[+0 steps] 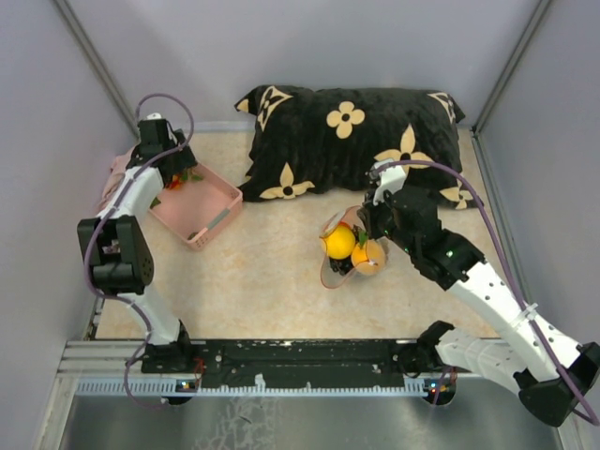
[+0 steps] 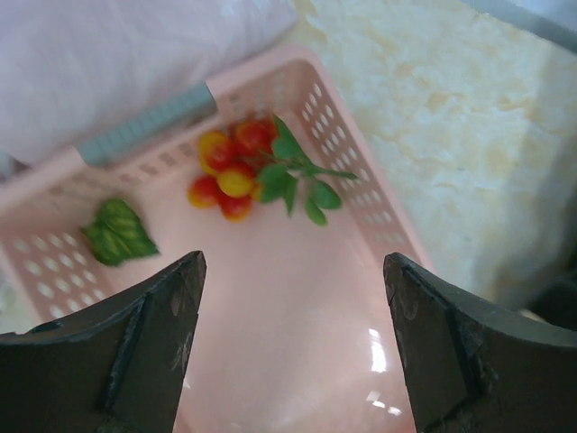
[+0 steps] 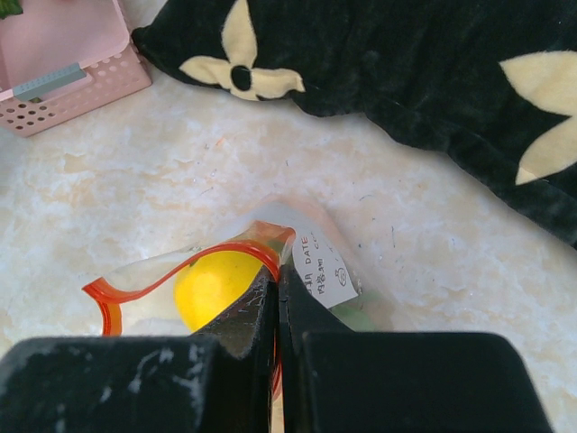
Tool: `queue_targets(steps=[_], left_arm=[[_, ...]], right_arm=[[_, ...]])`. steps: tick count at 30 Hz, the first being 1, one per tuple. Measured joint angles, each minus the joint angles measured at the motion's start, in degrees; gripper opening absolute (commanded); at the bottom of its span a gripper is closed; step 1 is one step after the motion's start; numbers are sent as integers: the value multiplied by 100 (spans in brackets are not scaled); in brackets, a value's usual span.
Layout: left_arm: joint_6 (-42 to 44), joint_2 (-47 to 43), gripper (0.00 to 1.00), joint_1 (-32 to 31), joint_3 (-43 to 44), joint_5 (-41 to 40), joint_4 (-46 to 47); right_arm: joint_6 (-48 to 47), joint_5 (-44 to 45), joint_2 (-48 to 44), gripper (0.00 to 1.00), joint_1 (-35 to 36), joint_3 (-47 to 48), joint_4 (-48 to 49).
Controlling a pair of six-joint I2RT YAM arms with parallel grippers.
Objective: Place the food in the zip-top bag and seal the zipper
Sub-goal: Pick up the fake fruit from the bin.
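Our left fingers [image 1: 176,174] hang open over the pink basket [image 2: 361,162]. Our right fingers [image 3: 278,311] clamp the zipper [image 3: 230,246].

- In the top view I get soft, even light from overhead; the table [image 1: 272,281] reads bright, with only faint, soft-edged shadows on it.
- The black pillow [image 1: 347,141] at 12 o'clock swallows all detail in its folds.
- In the left wrist view, small white glints sit on the pink basket [image 2: 352,135] floor toward 5 o'clock.
- The left gripper [image 2: 293,271] is dark and soft-edged; the fruit cluster [image 2: 230,171] is slightly blurred.
- The pale cloth [image 2: 117,63] at 10 o'clock is washed out.
- In the right wrist view, the right gripper [image 3: 278,298] fills 6 o'clock as a near-black, unfocused mass.
- The zip-top bag [image 3: 325,271] label is fairly sharp, and the yellow ball [image 3: 212,284] glows, saturated.
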Motion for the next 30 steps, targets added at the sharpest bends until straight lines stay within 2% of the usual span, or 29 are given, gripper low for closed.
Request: queue_targets(steps=[6, 13, 18, 26, 30], left_arm=[[1707, 199, 86, 2, 94, -306, 374], [3587, 721, 84, 2, 485, 98, 374], [4227, 1283, 77, -39, 984, 192, 52], [5329, 1777, 77, -227, 1104, -9, 4], [5617, 2055, 77, -271, 1257, -114, -4]], right_arm=[[0, -61, 2, 0, 0, 0, 13], [-68, -212, 168, 0, 0, 0, 37], [-155, -334, 286, 0, 0, 7, 33], [-236, -448, 413, 0, 0, 55, -61], [-273, -466, 433, 0, 0, 118, -111]])
